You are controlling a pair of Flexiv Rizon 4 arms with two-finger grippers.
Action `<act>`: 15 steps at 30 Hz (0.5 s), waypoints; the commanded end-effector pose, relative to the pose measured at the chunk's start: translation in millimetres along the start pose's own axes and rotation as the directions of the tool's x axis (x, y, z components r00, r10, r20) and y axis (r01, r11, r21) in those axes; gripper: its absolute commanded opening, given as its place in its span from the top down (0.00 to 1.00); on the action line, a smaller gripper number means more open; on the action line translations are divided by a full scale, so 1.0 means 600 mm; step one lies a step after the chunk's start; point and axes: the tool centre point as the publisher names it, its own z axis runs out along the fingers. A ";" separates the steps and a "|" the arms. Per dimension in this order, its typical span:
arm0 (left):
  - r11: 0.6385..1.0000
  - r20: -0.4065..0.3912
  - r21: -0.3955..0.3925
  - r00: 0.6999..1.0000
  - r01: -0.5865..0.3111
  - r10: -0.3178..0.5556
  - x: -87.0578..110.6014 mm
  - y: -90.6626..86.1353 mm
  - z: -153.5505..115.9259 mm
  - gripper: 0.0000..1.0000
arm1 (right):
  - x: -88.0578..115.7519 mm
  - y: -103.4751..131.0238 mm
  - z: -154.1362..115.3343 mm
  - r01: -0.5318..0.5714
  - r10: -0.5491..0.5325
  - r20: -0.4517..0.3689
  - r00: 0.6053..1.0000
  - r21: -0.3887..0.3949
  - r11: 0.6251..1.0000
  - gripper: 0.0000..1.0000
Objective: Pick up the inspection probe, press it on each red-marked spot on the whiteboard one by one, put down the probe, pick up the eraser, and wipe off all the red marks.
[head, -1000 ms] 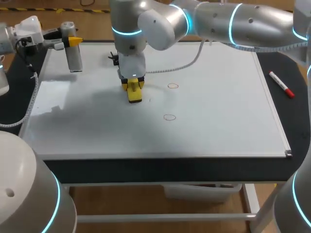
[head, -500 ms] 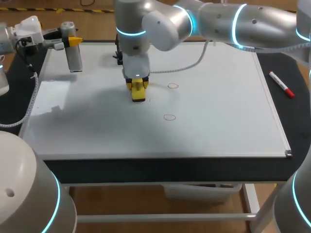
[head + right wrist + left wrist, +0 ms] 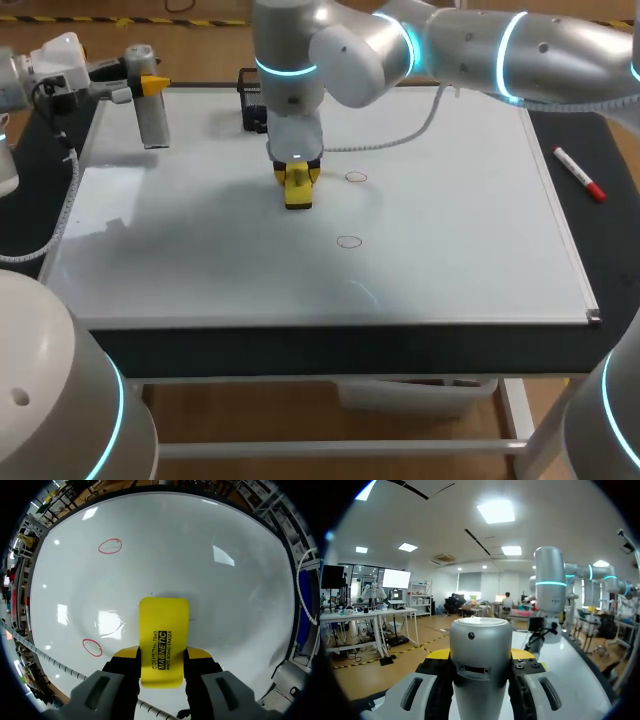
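You are in the wiping step. Your right gripper (image 3: pixel 162 659) pinches the eraser (image 3: pixel 164 630) from both sides. The yellow block lies flat on the whiteboard (image 3: pixel 450 230), or so close above it that I cannot tell a gap.

Two red rings show unwiped. The nearer ring (image 3: pixel 356 177) sits just beside the eraser, not under it. The farther ring (image 3: pixel 348 241) lies ahead of the eraser, toward the board's near edge.

The next move, as I judge it, is a sideways slide over the nearer ring and then a sweep on to the farther one. Keep the pad flat and pressed down the whole way, because a tilted pad would ride on one edge and leave part of a ring behind. The lines are thin, so one firm pass each will probably do.

Your left gripper (image 3: pixel 150 85) is clamped on the probe (image 3: pixel 152 120) and holds it upright by the board's far left corner, well apart from the work. The task wants the probe put down, yet it is in the jaws, and I cannot tell whether its foot touches the board.

The board is glossy and smooth — the eraser should glide with little drag. A cable (image 3: pixel 395 128) hangs from your right arm over the far part of the board, so mind it if you sweep that way. A black holder (image 3: pixel 250 100) stands at the far edge, and a marker pen (image 3: pixel 580 175) lies on the table (image 3: pixel 590 240) off the board's right side, well away from both rings.
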 end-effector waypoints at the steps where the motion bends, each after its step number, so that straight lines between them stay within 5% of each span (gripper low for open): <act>1: 1.000 -0.001 0.001 1.000 -0.001 0.001 -0.001 -0.001 0.000 1.00 | 0.010 0.002 -0.002 0.000 0.000 -0.003 1.000 0.007 1.000 1.00; 15: 1.000 -0.001 0.001 1.000 -0.001 0.001 -0.001 -0.001 0.000 1.00 | 0.053 -0.013 -0.071 0.039 -0.040 0.021 0.999 0.022 0.999 1.00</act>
